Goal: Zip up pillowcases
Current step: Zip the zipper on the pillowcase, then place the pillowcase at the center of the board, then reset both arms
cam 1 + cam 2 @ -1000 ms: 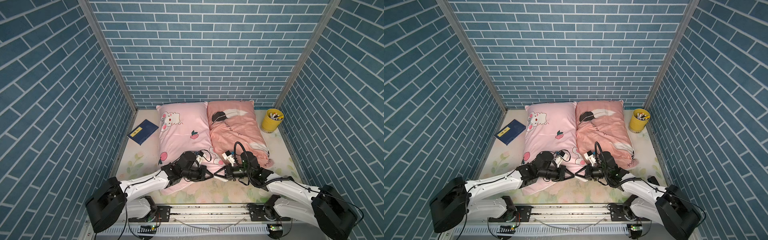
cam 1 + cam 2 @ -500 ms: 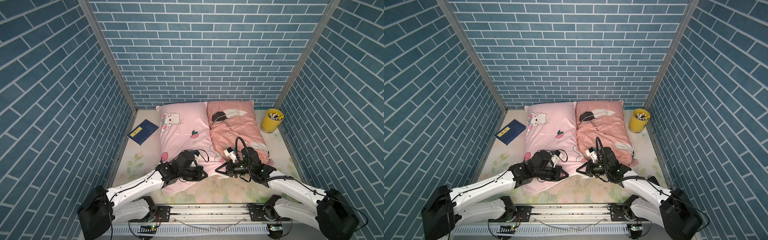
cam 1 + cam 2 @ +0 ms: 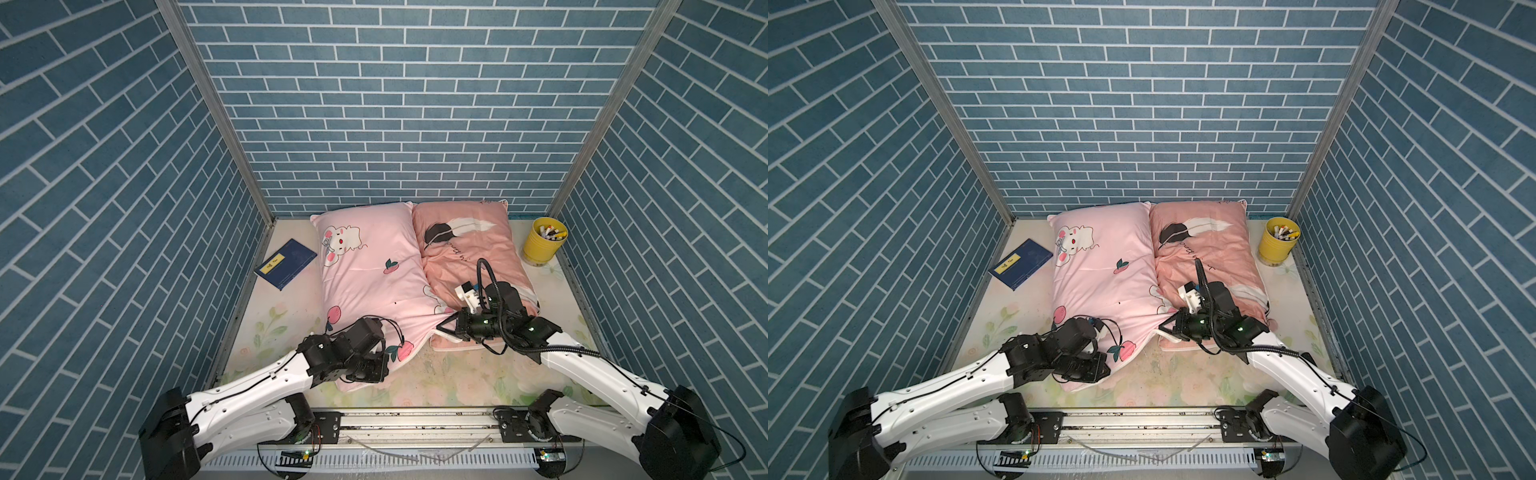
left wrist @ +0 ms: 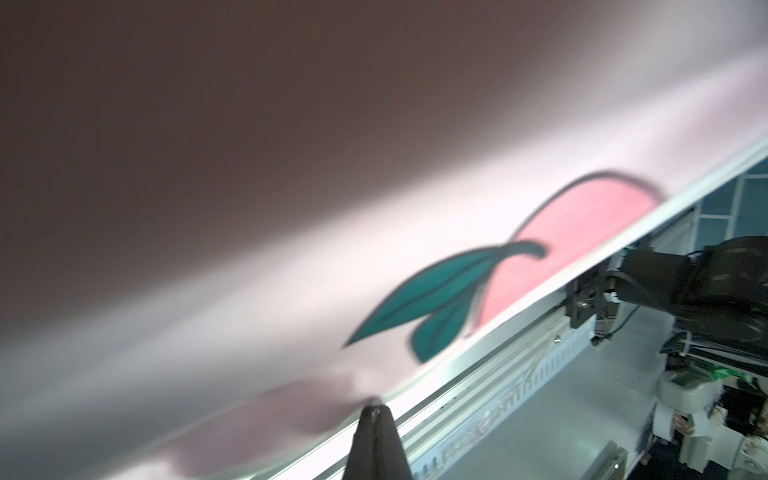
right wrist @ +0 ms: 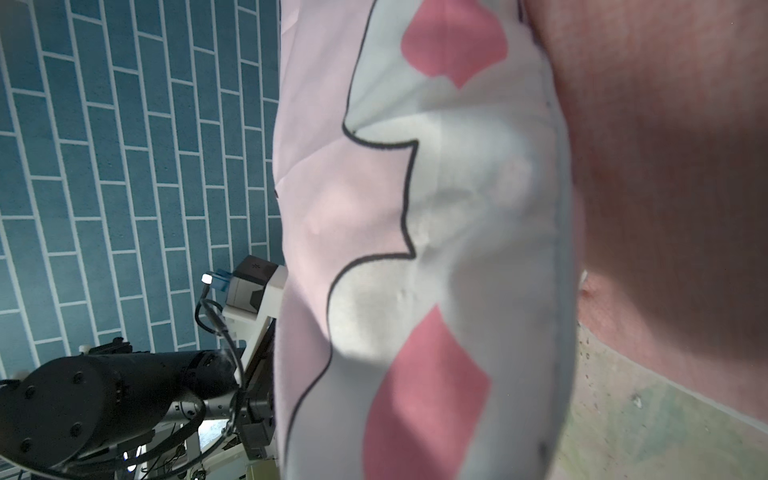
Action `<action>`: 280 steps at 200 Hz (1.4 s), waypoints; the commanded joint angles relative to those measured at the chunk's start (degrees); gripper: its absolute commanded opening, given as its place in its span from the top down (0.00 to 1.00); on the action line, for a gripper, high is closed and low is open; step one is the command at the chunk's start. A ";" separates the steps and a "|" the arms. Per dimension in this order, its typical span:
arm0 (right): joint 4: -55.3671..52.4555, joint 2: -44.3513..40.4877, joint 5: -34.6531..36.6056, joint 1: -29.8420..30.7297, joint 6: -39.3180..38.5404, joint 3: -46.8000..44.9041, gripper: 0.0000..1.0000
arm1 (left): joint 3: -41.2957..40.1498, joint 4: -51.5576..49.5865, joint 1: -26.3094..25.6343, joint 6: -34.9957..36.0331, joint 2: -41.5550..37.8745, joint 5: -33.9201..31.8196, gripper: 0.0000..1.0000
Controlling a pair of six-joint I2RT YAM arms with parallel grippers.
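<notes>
Okay, mid-zip by my read: you had the left hand [image 4: 376, 411] pinched shut on the near hem of the bunny pillowcase [image 3: 365, 270], which lay on the worktop [image 3: 457, 374], and the right hand [image 3: 442, 329] clamped on its corner. Next called for a steady pull along the seam.

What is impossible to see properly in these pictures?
- Zipper of the bunny pillow: blurred in the left wrist view, too small in both top views.
- Label on the blue book: too small in both top views.
- Near end of the feather pillow: partly hidden by the right arm in both top views.
</notes>
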 commanded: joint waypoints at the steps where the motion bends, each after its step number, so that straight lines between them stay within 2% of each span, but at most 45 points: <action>1: 0.82 0.00 5.74 -1.77 -3.31 4.16 1.00 | -1.75 -15.72 -0.47 -1.61 -2.44 -4.93 1.00; 46: -1.05 -0.40 8.89 -3.32 -4.65 5.27 1.00 | -2.39 -22.53 -0.48 -4.04 -5.66 -8.33 1.00; 93: -6.17 -3.45 11.70 -3.90 -7.17 6.16 1.00 | -2.57 -27.37 -0.30 -11.39 -13.58 -17.88 1.00; 123: -9.45 -4.26 12.39 -4.41 -9.04 7.62 1.00 | -2.17 -29.08 0.16 -13.97 -16.37 -22.95 1.00; 138: -12.77 -4.10 13.28 -4.43 -11.49 9.06 1.00 | -0.92 -31.07 0.23 -17.49 -17.61 -26.65 1.00; 146: -15.70 -4.42 14.97 -4.45 -13.75 10.32 0.89 | 0.33 -31.96 0.22 -18.18 -20.41 -28.99 1.00; 155: -19.57 -5.14 17.72 -4.45 -16.59 12.10 0.66 | 2.24 -33.35 0.29 -19.01 -21.92 -32.59 1.00; 160: -21.94 -5.70 19.61 -4.41 -18.20 13.22 0.45 | 3.83 -34.43 0.31 -19.15 -22.52 -35.05 0.93; 165: -24.01 -6.27 21.71 -4.41 -20.13 14.38 0.20 | 5.46 -35.63 0.44 -19.17 -22.93 -37.81 0.81; 169: -25.64 -6.66 23.44 -4.41 -21.44 15.42 0.05 | 7.00 -36.52 0.60 -19.06 -23.09 -40.04 0.70; 171: -26.38 -6.85 24.05 -4.47 -22.08 15.92 0.02 | 7.62 -36.81 0.65 -18.85 -23.13 -41.04 0.64; 177: -28.52 -7.29 26.84 -4.48 -23.88 17.42 0.01 | 9.58 -37.61 0.98 -17.53 -22.94 -43.84 0.48; 181: -29.84 -7.49 28.49 -4.49 -25.09 18.62 0.01 | 10.81 -37.83 1.33 -16.30 -22.57 -45.58 0.42; 199: -34.30 -7.03 37.64 -4.90 -30.40 23.33 0.01 | 16.45 -37.40 4.71 -7.14 -18.47 -51.07 0.26; 223: -34.79 -3.52 50.54 -7.10 -37.41 26.07 0.01 | 21.14 -30.56 13.75 10.14 -9.10 -54.31 0.01; 247: -27.52 0.30 60.53 -10.69 -43.72 22.93 0.01 | 17.18 -12.54 23.55 24.99 -4.01 -54.42 0.00; 280: -11.43 5.26 63.69 -18.36 -48.95 13.83 0.01 | 5.84 11.26 34.04 31.87 1.53 -53.83 0.00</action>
